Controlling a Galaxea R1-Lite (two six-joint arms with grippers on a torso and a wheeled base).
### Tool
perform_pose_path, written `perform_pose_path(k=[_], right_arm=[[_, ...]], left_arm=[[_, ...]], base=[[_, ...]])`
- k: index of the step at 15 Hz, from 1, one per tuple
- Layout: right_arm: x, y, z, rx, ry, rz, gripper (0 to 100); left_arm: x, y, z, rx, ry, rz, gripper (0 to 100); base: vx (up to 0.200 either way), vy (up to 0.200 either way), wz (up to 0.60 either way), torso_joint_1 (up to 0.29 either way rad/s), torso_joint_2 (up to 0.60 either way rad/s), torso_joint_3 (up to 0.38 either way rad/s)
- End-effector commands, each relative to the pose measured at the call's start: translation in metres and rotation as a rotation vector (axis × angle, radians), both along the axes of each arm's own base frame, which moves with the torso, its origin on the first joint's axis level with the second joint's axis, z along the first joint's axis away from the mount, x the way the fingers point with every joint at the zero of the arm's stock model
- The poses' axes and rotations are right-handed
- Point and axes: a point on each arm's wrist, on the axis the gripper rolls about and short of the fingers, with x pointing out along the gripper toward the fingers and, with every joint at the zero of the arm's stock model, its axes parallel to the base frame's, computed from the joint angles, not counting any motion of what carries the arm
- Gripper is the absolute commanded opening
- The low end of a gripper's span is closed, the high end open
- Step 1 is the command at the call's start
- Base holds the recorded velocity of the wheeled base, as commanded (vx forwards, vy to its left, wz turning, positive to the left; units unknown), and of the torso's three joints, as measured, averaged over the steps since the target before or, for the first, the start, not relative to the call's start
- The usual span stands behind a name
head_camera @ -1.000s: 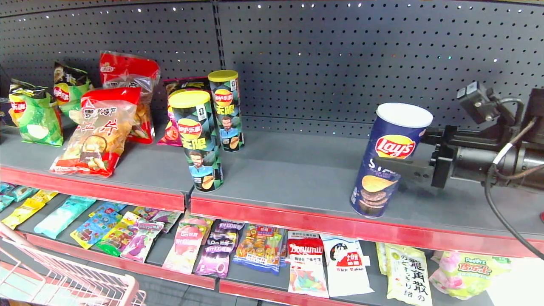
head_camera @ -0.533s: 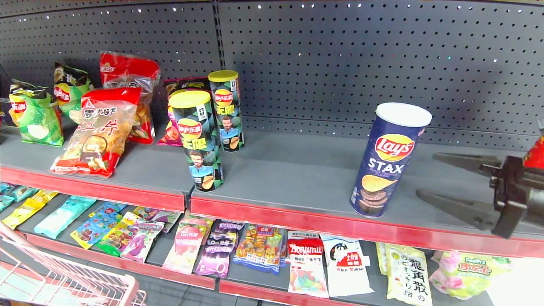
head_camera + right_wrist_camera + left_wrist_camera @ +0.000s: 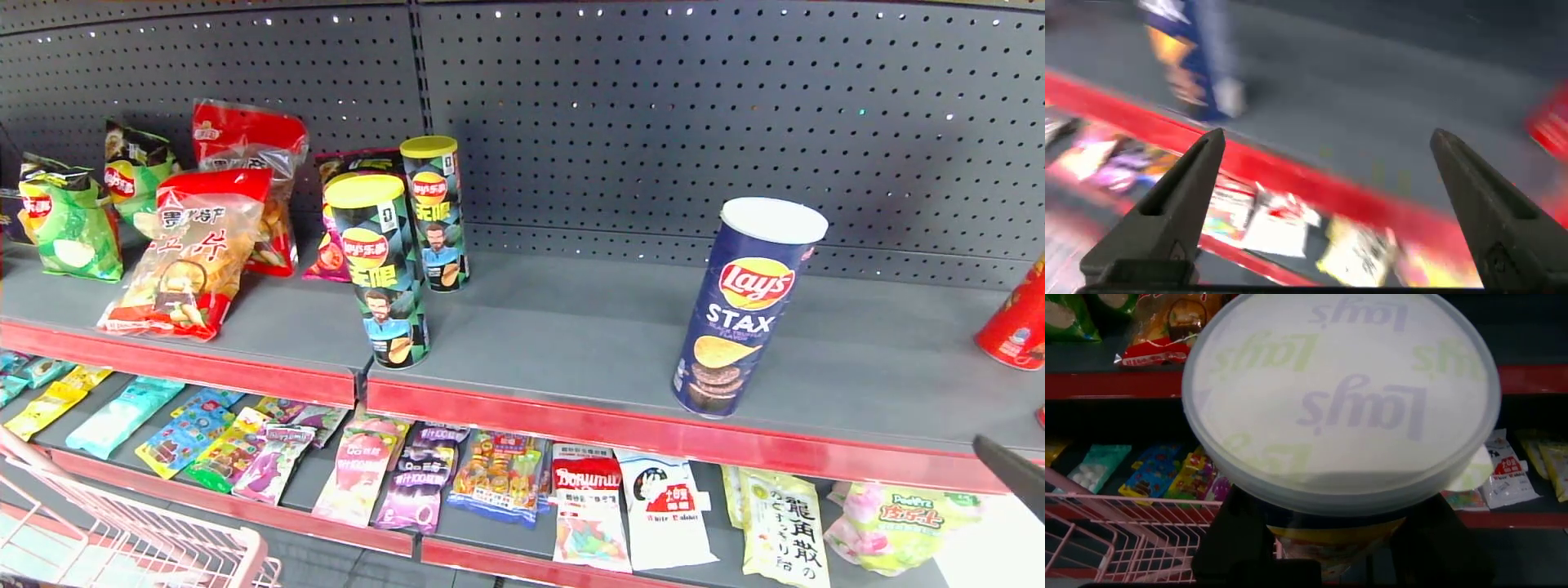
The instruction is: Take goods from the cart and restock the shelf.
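- The blue can [image 3: 747, 306] stands upright on the grey shelf [image 3: 571, 343], close to its red front edge, well to the right of the black can [image 3: 377, 273] with a yellow lid.
- The right gripper [image 3: 1324, 139] is spread wide and holds nothing. One finger [image 3: 1012, 474] shows below the shelf front, lower than the blue can and to its right, well apart from it.
- A red can [image 3: 1016, 322] sits farther right on the shelf.
- The left gripper [image 3: 1335, 543] clamps a dark blue can [image 3: 1339, 400] with a pale lid above the pink cart [image 3: 1110, 531].
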Motion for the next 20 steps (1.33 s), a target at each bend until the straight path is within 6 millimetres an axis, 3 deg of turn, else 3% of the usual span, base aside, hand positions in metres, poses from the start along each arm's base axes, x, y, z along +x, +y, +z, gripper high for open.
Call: perform_pose_path(k=[1, 2, 3, 4, 6, 12, 14, 17, 20], right_arm=[[-0.052, -0.003, -0.03, 0.018, -0.089, -0.128, 100], [-0.055, -0.003, -0.034, 0.017, -0.091, -0.128, 100], [-0.073, -0.003, -0.063, 0.007, -0.105, -0.11, 100], [-0.081, -0.003, -0.075, 0.006, -0.099, -0.107, 100], [-0.085, -0.003, -0.092, 0.008, -0.064, -0.112, 100], [-0.083, -0.002, -0.093, 0.014, -0.083, -0.082, 100], [-0.08, -0.003, -0.095, 0.094, -0.116, -0.126, 100], [-0.08, -0.002, -0.095, 0.05, -0.114, -0.074, 100], [-0.08, -0.002, -0.095, 0.036, -0.118, -0.067, 100]], left_arm=[[-0.001, 0.0, -0.001, 0.0, -0.004, 0.001, 0], [-0.001, 0.0, -0.001, 0.0, -0.006, 0.001, 0], [-0.001, 0.0, -0.002, 0.0, 0.0, -0.019, 0], [0.0, -0.001, -0.003, -0.001, 0.002, -0.039, 0], [0.001, -0.001, -0.006, -0.001, 0.013, -0.048, 0], [-0.001, -0.001, -0.003, 0.006, -0.01, -0.049, 0], [-0.002, -0.001, 0.0, 0.002, -0.034, -0.062, 0], [-0.004, -0.001, -0.001, 0.001, -0.044, -0.084, 0], [-0.004, -0.003, 0.01, -0.005, -0.055, -0.145, 0]], base=[[0.0, 0.0, 0.0, 0.0, 0.0, 0.0], [0.0, 0.0, 0.0, 0.0, 0.0, 0.0], [0.0, 0.0, 0.0, 0.0, 0.0, 0.0], [0.0, 0.0, 0.0, 0.0, 0.0, 0.0], [0.0, 0.0, 0.0, 0.0, 0.0, 0.0], [0.0, 0.0, 0.0, 0.0, 0.0, 0.0], [0.0, 0.0, 0.0, 0.0, 0.0, 0.0], [0.0, 0.0, 0.0, 0.0, 0.0, 0.0], [0.0, 0.0, 0.0, 0.0, 0.0, 0.0]])
